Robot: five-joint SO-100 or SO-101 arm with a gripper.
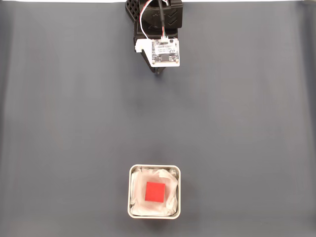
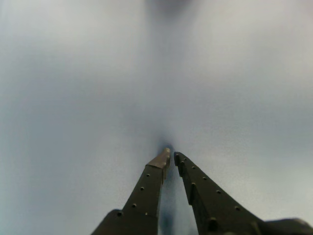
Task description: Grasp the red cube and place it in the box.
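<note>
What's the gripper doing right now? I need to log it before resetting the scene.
Gripper: closed and empty, tips nearly touching over the bare mat; the red cube lies in the box.

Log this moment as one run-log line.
red cube: inside box, on its white lining | hand: shut, empty, at the table's far end in the fixed view | placement: looks done

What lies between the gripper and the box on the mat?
Nothing: in the fixed view, bare grey mat separates the gripper from the box, which holds the red cube.
</note>
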